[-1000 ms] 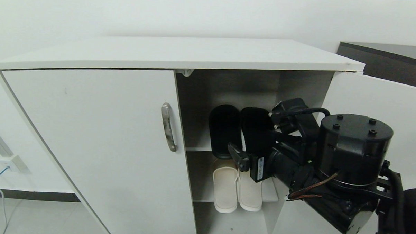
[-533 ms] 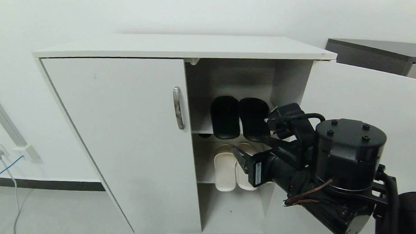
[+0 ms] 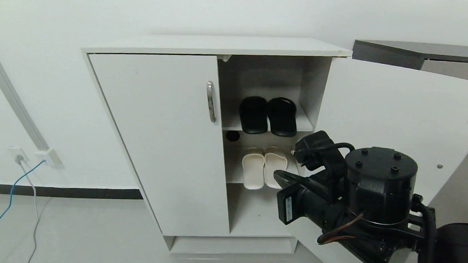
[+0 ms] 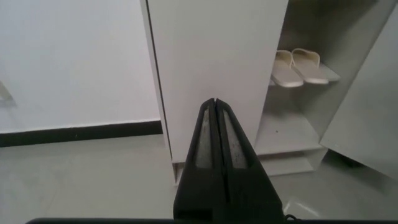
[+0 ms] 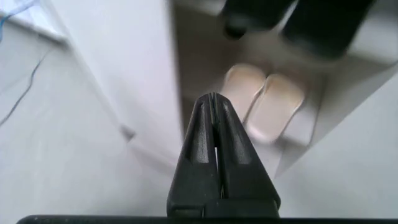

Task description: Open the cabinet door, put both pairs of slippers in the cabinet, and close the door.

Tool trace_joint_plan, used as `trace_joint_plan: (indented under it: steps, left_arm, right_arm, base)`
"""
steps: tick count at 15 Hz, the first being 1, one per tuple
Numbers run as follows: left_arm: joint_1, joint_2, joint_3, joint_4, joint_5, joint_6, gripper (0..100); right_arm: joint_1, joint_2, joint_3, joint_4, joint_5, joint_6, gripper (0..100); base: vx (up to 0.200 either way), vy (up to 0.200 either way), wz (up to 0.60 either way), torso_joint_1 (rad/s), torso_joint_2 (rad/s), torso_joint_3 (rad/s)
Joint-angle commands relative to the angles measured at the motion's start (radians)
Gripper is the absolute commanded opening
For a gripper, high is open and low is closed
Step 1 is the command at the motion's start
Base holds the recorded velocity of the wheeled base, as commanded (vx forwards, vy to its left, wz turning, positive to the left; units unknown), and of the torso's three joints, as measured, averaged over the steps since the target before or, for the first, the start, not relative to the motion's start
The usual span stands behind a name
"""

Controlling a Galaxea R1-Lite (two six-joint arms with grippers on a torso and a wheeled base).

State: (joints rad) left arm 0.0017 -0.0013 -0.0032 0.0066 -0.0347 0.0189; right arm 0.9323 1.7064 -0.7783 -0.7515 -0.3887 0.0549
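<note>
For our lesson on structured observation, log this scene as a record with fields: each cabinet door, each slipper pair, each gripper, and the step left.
Left door: shut, handle at its inner edge
Right door: swung open
Black slippers: side by side on the upper shelf
White slippers: side by side on the middle shelf
Right gripper: shut, empty, in front of the open compartment
Left gripper: shut, empty, pointing toward the cabinet
Step left: closing the right door
</note>
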Motion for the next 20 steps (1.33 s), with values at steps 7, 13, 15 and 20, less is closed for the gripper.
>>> trace_joint_plan:
  steps: [7, 13, 15, 20]
  left_arm:
    - [0.0, 0.001, 0.0, 0.0, -0.001, 0.001, 0]
    - [0.0, 0.001, 0.0, 0.0, -0.001, 0.001, 0]
    - [0.0, 0.001, 0.0, 0.0, -0.001, 0.001, 0]
    - [0.0, 0.001, 0.0, 0.0, -0.001, 0.001, 0]
  right_arm:
    - [-0.01, 0.009, 0.021, -0.002, 0.005, -0.015, 0]
    - [-0.01, 0.009, 0.024, 0.0, 0.005, -0.021, 0]
    - [-0.01, 0.01, 0.025, 0.0, 0.005, -0.02, 0]
    - [-0.01, 0.01, 0.027, 0.0, 0.005, -0.021, 0]
  base:
    - [0.0, 0.0, 0.0, 0.0, 0.0, 0.0]
    - [0.0, 0.0, 0.0, 0.0, 0.0, 0.0]
    - [0.0, 0.0, 0.0, 0.0, 0.0, 0.0]
    - [0.0, 0.0, 0.0, 0.0, 0.0, 0.0]
